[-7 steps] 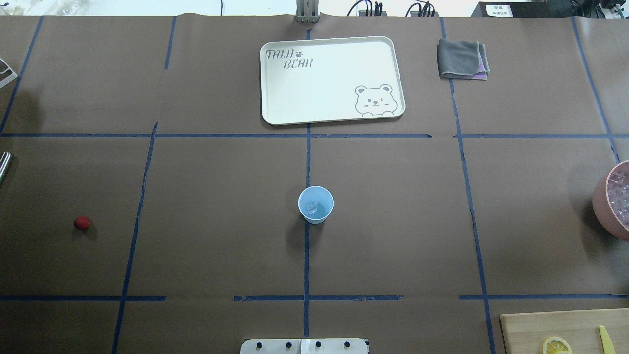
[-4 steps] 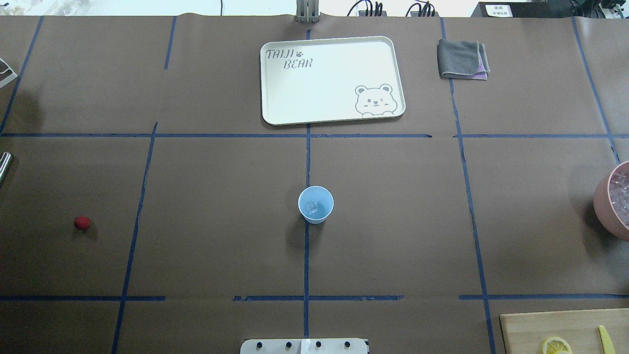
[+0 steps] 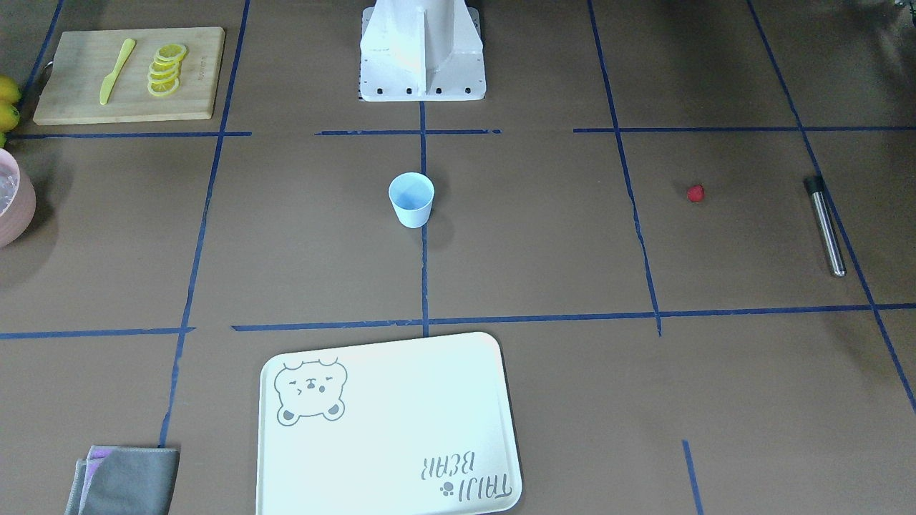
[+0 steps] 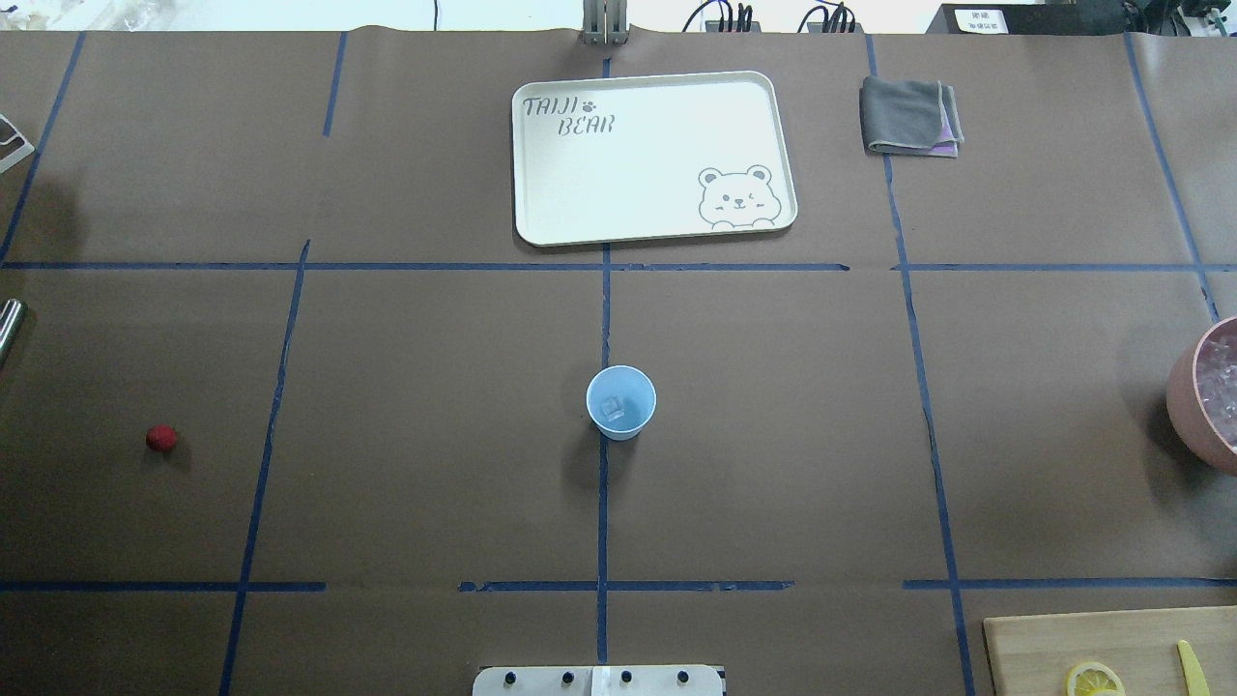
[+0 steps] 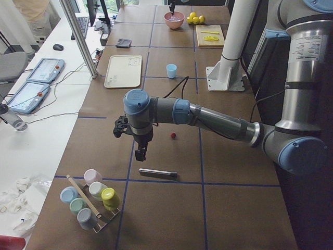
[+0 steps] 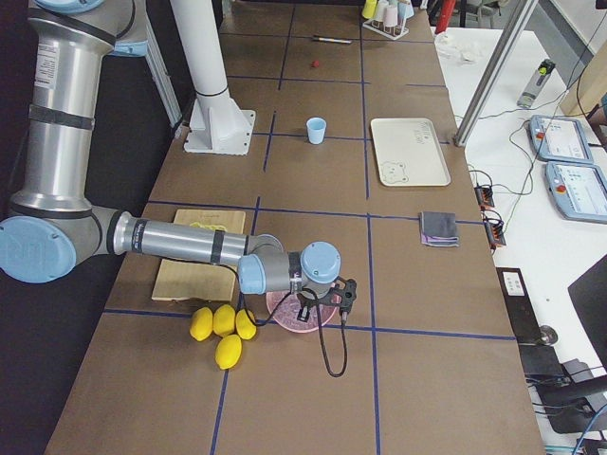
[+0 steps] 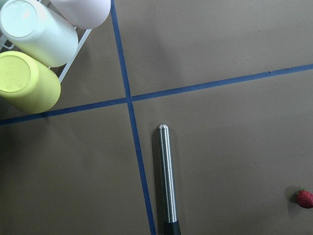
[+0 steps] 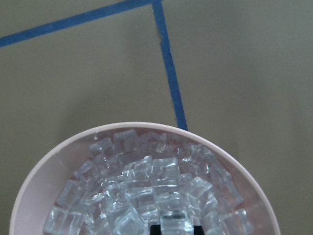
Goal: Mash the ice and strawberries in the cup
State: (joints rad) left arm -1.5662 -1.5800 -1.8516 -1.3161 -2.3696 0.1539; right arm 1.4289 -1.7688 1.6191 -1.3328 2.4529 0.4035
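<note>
- one piece of ice (image 4: 613,408) sits in the blue cup (image 4: 620,403), and the strawberry (image 4: 161,438) lies bare on the table (image 4: 435,483). i'd call this the fetch-the-ice step, with mashing not yet begun.
- the left pincer (image 5: 140,154) hangs above the table, well apart from the cup. only the side view catches it, so i can't tell whether it's spread or pinched.
- through its wrist camera, the steel rod (image 7: 167,178) lies almost straight below it along a tape line. the berry sits off at the lower right.
- my read: the next move is the right pincer lifting an ice cube out of the bowl. then a long carry to the cup.
- the right pincer (image 6: 324,301) hovers over the pink bowl (image 8: 146,128), with ice cubes (image 8: 146,196) heaped right beneath it. i see just a dark sliver of it low in its wrist view, but it looks closed on an ice cube.
- a rack of coloured cups (image 5: 88,200) stands near the left pincer, on the side away from the cup. lemons (image 6: 220,332) and the cutting board (image 3: 86,93) sit beside the right one.
- the tray (image 4: 647,145) and cloth (image 4: 908,116) are far from both.
- i see nothing between the left pincer and the berry. the rod is the one neighbour i'd avoid nudging.
</note>
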